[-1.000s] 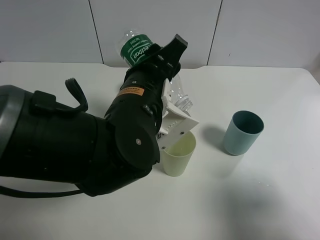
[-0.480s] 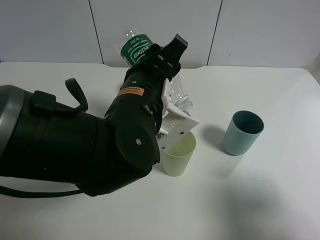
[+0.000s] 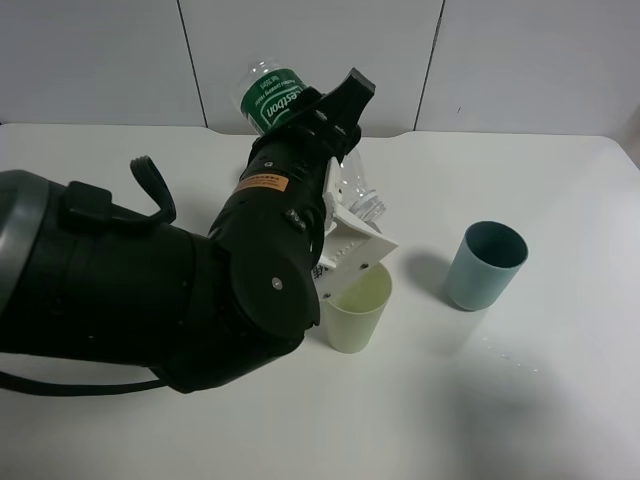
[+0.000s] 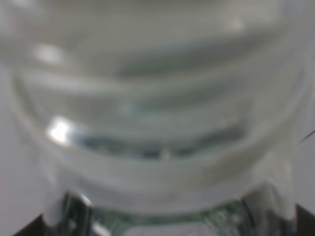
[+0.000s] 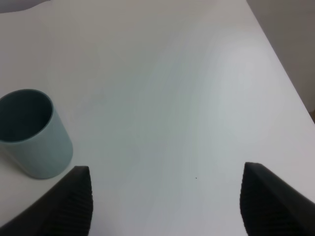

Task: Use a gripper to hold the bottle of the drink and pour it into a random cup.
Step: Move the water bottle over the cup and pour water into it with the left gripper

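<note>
My left gripper [image 3: 322, 118] is shut on the bottle of the drink [image 3: 272, 97], a clear bottle with a green label. The bottle is tipped steeply, base up at the back, with its ribbed neck [image 3: 366, 206] pointing down just above the pale yellow-green cup [image 3: 358, 310]. The cup stands upright on the white table, partly behind the arm's white bracket [image 3: 352, 245]. In the left wrist view the blurred clear bottle [image 4: 157, 123] fills the picture. My right gripper [image 5: 165, 196] stands open over bare table, with nothing between its fingers; it does not show in the exterior high view.
A teal cup [image 3: 486, 265] stands upright to the right of the yellow-green cup, and also shows beside my right gripper as teal cup [image 5: 32, 132]. The bulky black left arm [image 3: 150, 290] covers the left half of the table. The table's right edge [image 5: 285, 83] is near.
</note>
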You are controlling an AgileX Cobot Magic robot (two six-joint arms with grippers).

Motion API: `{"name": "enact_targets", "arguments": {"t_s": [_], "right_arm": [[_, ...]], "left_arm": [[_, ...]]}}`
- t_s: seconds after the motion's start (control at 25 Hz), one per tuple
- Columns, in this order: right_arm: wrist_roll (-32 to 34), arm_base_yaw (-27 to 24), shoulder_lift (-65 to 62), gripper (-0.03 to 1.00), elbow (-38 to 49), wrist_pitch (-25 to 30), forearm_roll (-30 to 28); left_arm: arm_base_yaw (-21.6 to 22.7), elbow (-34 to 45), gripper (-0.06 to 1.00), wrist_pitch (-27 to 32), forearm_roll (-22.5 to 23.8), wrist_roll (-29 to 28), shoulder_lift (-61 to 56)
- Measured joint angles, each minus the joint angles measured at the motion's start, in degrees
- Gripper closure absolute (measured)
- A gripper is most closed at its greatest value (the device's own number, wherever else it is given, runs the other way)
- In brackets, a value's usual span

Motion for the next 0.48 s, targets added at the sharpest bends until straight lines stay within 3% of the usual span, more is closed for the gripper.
{"name": "enact_targets", "arguments": {"t_s": [0.16, 0.48], "right_arm": [[0.0, 0.0, 0.0, 0.33, 0.0, 0.0, 0.0], [0.0, 0.0, 0.0, 0.33, 0.0, 0.0, 0.0]], "left_arm": [[0.0, 0.0, 0.39, 0.0, -0.44, -1.67, 0.0], [0.2, 0.05, 0.39, 1.28, -9.49, -11.07, -4.18]]}}
